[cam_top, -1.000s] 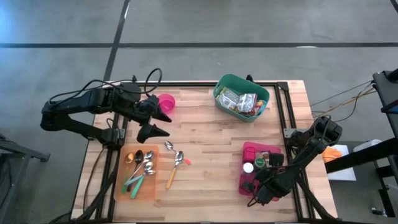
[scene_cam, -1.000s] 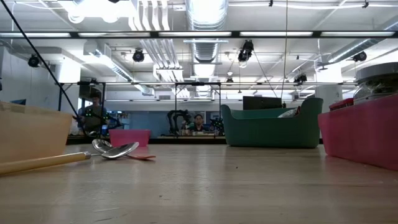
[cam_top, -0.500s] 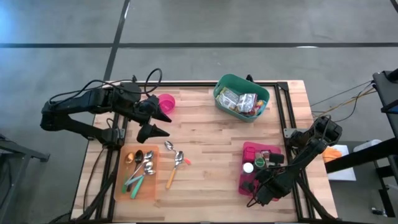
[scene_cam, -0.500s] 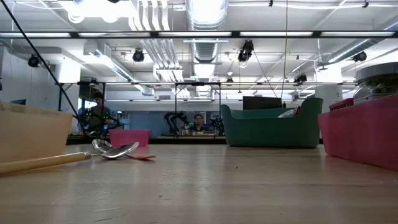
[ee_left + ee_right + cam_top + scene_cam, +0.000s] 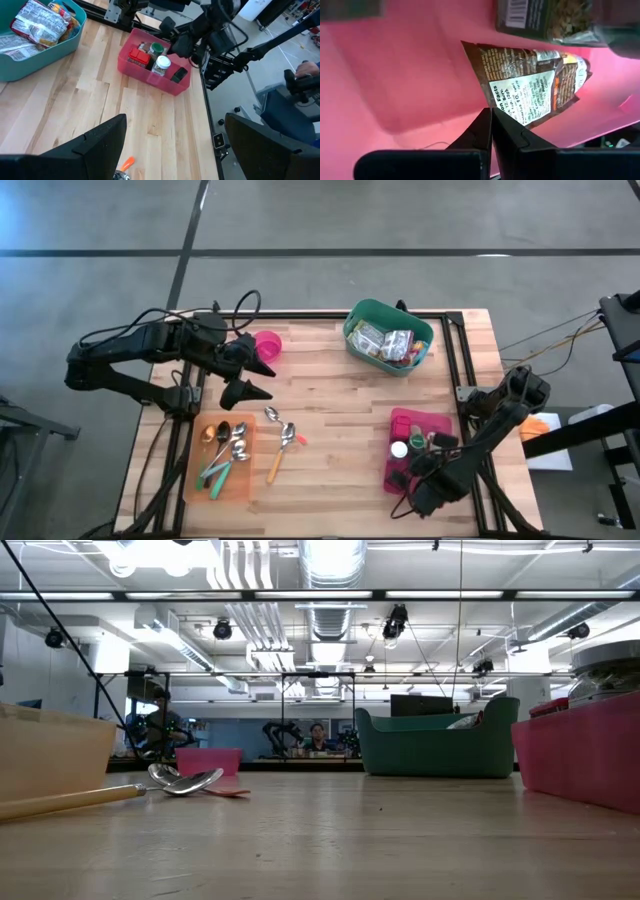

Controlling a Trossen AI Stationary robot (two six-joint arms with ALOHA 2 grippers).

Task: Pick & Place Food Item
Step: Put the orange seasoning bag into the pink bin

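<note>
Packet (image 5: pixel 535 95) in pink bin (image 5: pixel 400 460), table's right edge.
Right gripper (image 5: pixel 491 131) closed inside bin, tips at packet's corner; grip unconfirmed, likely pinching to lift. Left gripper (image 5: pixel 262 376) wide, waiting near table's left edge.

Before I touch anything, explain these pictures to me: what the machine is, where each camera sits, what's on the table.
Two dark robot arms work at a wooden table. One camera looks straight down, one sits at table level, one rides each wrist. The left tool hangs open near a pink bowl. The right tool is shut inside the pink bin, its tips at the edge of a brown snack packet; whether it grips the packet is unclear. There are also a green basket of snacks and an orange tray of spoons.
</note>
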